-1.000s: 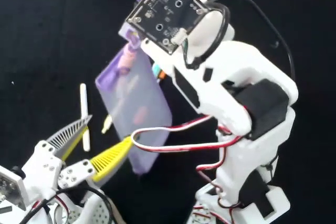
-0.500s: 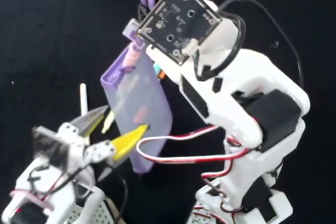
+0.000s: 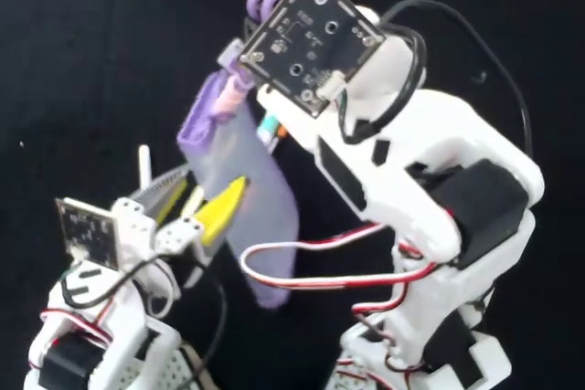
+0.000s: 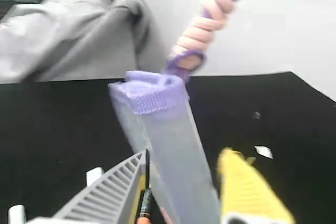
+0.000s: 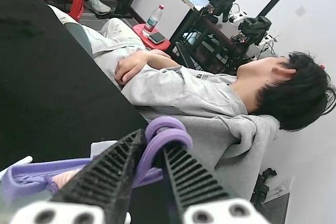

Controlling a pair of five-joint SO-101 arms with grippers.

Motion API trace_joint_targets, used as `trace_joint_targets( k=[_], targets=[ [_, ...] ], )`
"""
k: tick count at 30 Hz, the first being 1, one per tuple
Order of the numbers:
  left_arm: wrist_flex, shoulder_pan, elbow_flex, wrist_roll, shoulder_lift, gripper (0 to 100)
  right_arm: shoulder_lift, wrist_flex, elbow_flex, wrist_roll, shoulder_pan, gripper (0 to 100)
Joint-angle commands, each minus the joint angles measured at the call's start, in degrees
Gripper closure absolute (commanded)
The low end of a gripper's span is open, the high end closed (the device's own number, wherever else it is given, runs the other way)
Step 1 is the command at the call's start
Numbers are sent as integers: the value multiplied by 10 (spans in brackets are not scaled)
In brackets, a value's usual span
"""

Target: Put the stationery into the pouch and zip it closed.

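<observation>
Your right gripper [image 5: 153, 142] is clamped on the purple cord loop [image 5: 165, 129] of the translucent lavender zip pouch [image 3: 247, 189]. The pouch is held up tilted over the black table [image 3: 91, 70] at the centre of the high view, loop at upper centre. Your left gripper [image 3: 210, 191], lower left, is spread wide. Its ribbed grey finger [image 4: 113, 192] is on one side of the pouch and its yellow finger [image 4: 247, 192] on the other, with a visible gap. A pink coiled strap [image 3: 228, 98] sits at the pouch's top end. A white pen [image 3: 144, 163] lies on the table left of the pouch.
</observation>
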Motion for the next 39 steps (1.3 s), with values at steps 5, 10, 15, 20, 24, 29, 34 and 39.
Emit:
trace_joint_targets(
  k=[5, 10, 15, 20, 24, 29, 34, 39],
  targets=[
    [-46, 73, 12, 4, 4, 917, -18, 2, -2, 0, 2, 988],
    [-71, 45, 41, -27, 4, 970, -18, 2, -3, 0, 3, 988],
    [-79, -15, 55, -40, 4, 970, -19, 3, -4, 0, 3, 988],
    [-73, -31, 27, -37, 3, 930, -19, 3, -3, 0, 3, 988],
    [-29, -29, -33, 18, 3, 745, -19, 3, -1, -2, 0, 988],
    [46, -29, -124, 56, 3, 707, -18, 3, -2, -4, -2, 988],
    [54, -29, -133, 52, 4, 707, -18, 24, -4, -5, -29, 988],
    [52, -29, -125, 56, 4, 707, -39, 30, 0, -5, -73, 988]
  ],
)
